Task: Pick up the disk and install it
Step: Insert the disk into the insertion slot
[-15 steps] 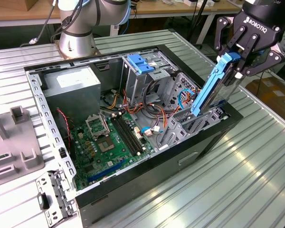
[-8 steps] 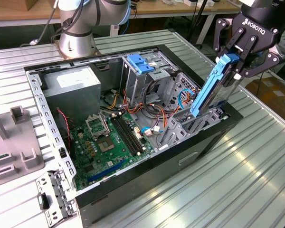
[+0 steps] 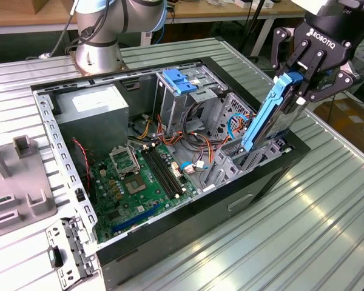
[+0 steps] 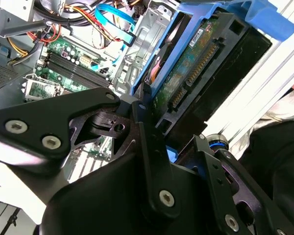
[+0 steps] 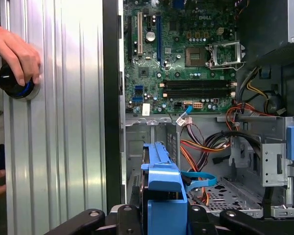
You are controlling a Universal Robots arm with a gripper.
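**Robot arm holds hard drive over open computer**

The gripper is clamped on the upper end of the disk. It holds the disk tilted on edge over the three-o'clock end of the open computer case in the exterior view. The drive looks rigid, fairly heavy and sensitive to knocks. Its blue side rails seem the safest hold, away from the bare circuit board. Inside the case lie cables at centre, a motherboard at seven o'clock and a power supply at ten.
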